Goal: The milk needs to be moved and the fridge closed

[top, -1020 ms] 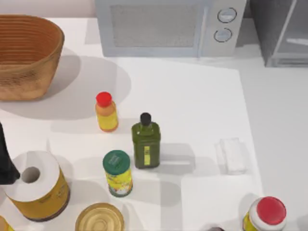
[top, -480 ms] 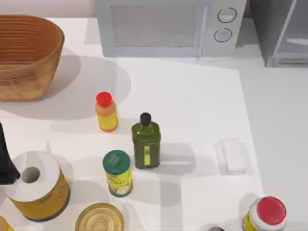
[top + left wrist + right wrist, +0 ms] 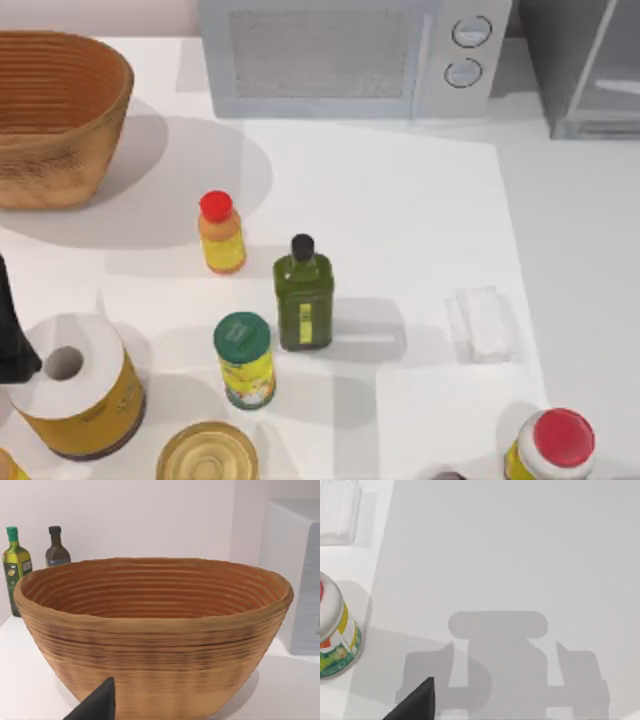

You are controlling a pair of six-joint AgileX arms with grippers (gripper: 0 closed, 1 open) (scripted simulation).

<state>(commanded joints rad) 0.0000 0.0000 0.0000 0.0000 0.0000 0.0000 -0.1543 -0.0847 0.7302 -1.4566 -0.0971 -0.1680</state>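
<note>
On the desk [image 3: 420,220] stand one wicker basket [image 3: 55,115], one microwave [image 3: 350,55], one fridge [image 3: 585,65], one orange bottle [image 3: 221,233], one green bottle [image 3: 304,295], one green-lidded can [image 3: 244,360] and one red-lidded jar [image 3: 555,448].

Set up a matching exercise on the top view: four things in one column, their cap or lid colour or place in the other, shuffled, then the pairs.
Things:
1. orange bottle
2. green bottle
3. yellow can
4. wicker basket

Descriptions:
A. green lid
B. at the table's far left
C. red cap
D. black cap

Pairs: 1-C, 2-D, 3-A, 4-B
</note>
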